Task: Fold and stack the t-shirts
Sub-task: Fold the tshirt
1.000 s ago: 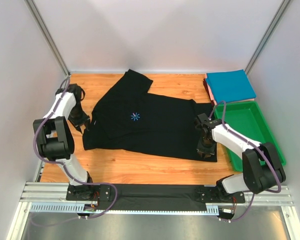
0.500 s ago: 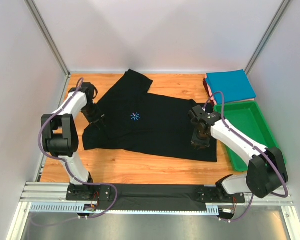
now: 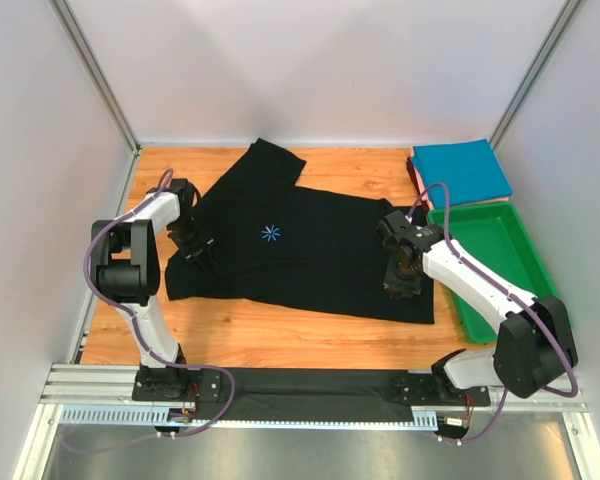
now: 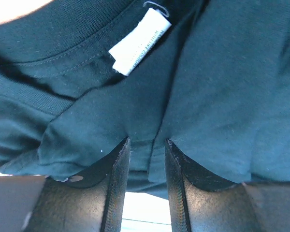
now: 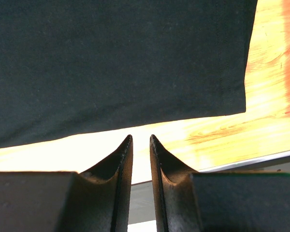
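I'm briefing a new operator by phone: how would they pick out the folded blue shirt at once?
On the wooden table, look to the far right corner, just beyond the green tray. A neatly folded teal-blue t-shirt lies there atop a reddish one whose edge peeks out. Unlike the black t-shirt spread mid-table, it is folded and bright blue.

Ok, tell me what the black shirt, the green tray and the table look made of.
The black t-shirt: soft matte knit cloth; ribbed collar and sewn label show. The green tray: smooth, slightly glossy, likely plastic. The table: wood grain with sheen, solid or laminate unclear.
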Motion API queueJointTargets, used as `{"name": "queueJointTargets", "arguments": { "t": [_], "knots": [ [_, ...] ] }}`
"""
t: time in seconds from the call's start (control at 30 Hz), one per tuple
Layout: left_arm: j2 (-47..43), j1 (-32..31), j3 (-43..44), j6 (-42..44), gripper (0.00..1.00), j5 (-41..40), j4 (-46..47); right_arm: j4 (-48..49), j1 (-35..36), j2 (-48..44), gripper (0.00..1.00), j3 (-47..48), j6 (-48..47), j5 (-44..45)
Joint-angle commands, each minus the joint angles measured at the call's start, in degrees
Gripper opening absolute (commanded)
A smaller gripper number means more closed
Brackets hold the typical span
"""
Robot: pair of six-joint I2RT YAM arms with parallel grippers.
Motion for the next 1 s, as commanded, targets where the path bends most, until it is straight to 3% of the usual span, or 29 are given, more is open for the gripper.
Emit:
{"name": "queueJointTargets", "arguments": {
  "t": [0.0, 0.4, 0.57, 0.8, 0.97],
  "knots": [
    [0.25, -0.01, -0.83, -1.6, 0.41, 1.06, 3.91, 0.5, 0.23, 0.86, 0.21, 2.17, -0.02, 1.81],
    [0.69, -1.5, -0.04, -1.33, 0.26, -0.25, 3.39, 1.47, 0.23, 2.44, 0.21, 2.44, -0.38, 0.84],
    [0.95, -1.94, 2.06, -1.51, 0.3, -0.52, 1.28, 1.64, 0.23, 2.36, 0.21, 2.09, -0.46, 0.75],
    [1.04, -3.26, 7.51, -0.99, 0.39, -10.97, -7.16, 1.38, 0.23, 1.57, 0.21, 1.82, -0.38, 0.75],
    [-0.62, -4.14, 7.43, -0.98, 0.38, -9.93, -6.99, 1.56, 0.23, 0.95, 0.21, 1.04, -0.2, 0.49]
  ]
}}
